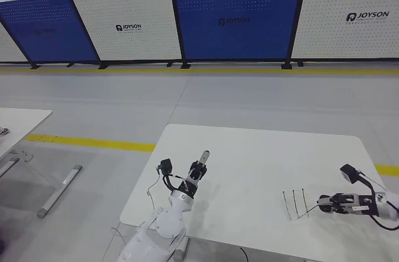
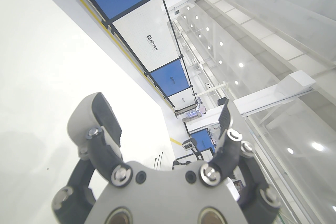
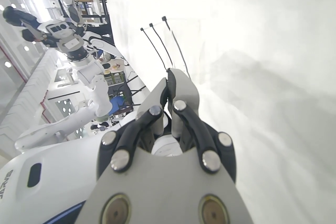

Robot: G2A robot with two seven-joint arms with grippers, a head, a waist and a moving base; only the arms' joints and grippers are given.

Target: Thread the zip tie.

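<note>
Left claw (image 1: 200, 162) hovers over the near left part of the white bench (image 1: 265, 157), its jaws spread wide with nothing between them, tips aimed toward the far edge. Bare white surface lies all around it, and a broad open stretch separates it from the other arm.

Right claw (image 3: 169, 72) sits low over the bench's right side, close to the near edge, its fingers pressed together. Three black zip ties (image 1: 295, 204) lie flat just beside it, side by side and roughly parallel, heads toward the far edge and tails toward the near edge. The fingertips meet right at the tail ends; a tail is pinched between them.

Grey floor (image 1: 120, 98) surrounds the bench, crossed by a yellow line (image 1: 88, 141). Blue and white perforated panels (image 1: 235, 29) stand along the back, and the corner of a second white table (image 1: 16, 128) shows at far left.
</note>
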